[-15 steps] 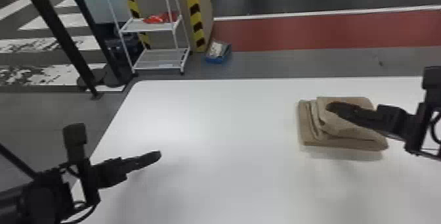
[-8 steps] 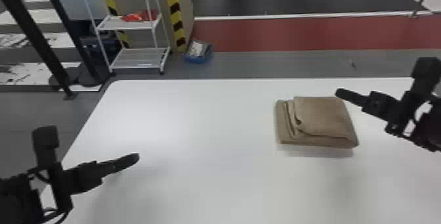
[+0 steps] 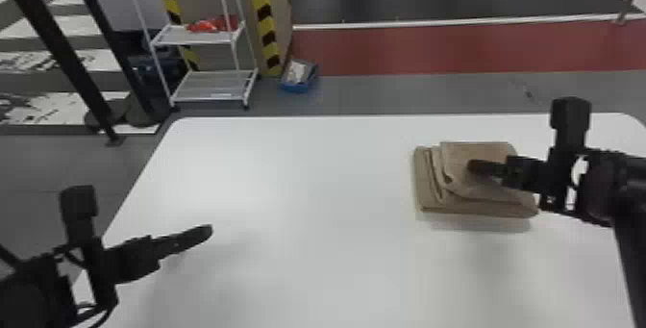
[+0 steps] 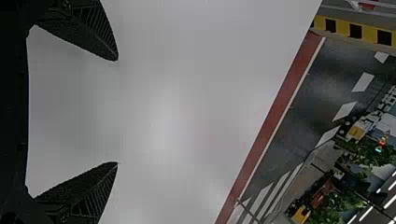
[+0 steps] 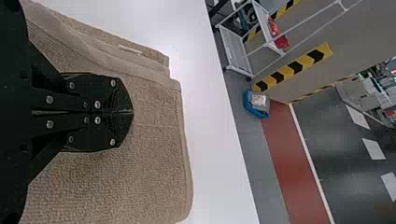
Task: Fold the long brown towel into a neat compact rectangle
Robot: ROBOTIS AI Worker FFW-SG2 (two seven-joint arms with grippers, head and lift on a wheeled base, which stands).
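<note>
We see the brown towel [image 3: 473, 190] folded into a thick, roughly rectangular stack on the smooth white table [image 3: 312, 197], toward its far right part, its nubby pile edged with flatter hems (a small pale tag [image 5: 130, 49] peeks from the layers). Our right claw [image 3: 473, 165] is over it, black fingers pressed together with nothing between them; we cannot tell whether they touch the cloth. Our left claw [image 3: 205, 232] stands wide open and empty above the table, its tapered fingers ribbed.
</note>
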